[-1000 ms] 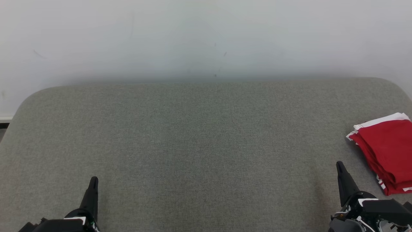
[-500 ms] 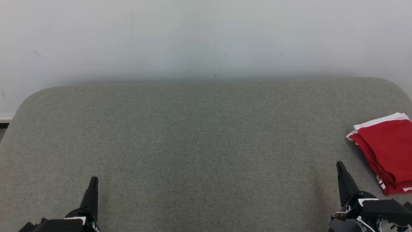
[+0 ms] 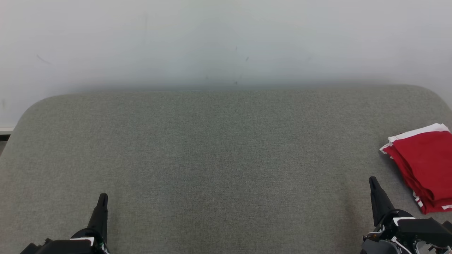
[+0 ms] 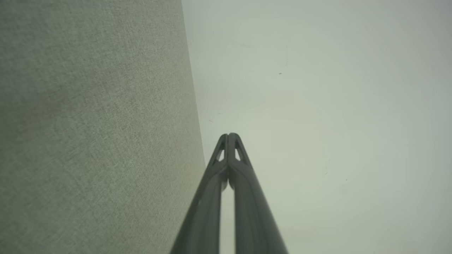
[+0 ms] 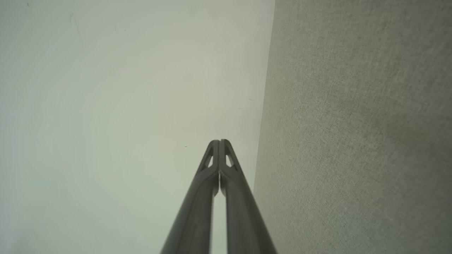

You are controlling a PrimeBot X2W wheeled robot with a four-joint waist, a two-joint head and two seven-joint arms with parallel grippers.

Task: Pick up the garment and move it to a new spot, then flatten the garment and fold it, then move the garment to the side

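Folded red garment (image 3: 425,165) w/ white trim at far right of grey table (image 3: 219,151), left gripper (image 3: 102,198) fingertips together, right gripper (image 3: 373,181) likewise, both holding nothing, near front edge.

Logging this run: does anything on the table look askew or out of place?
Nothing stands out. The red garment lies folded near the right edge of the table; left gripper and right gripper are shut, clear of it.

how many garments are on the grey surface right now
1. A folded red garment with white trim lies at the right edge of the grey surface, beside the right tool. The picture cuts it off, so more may be hidden.
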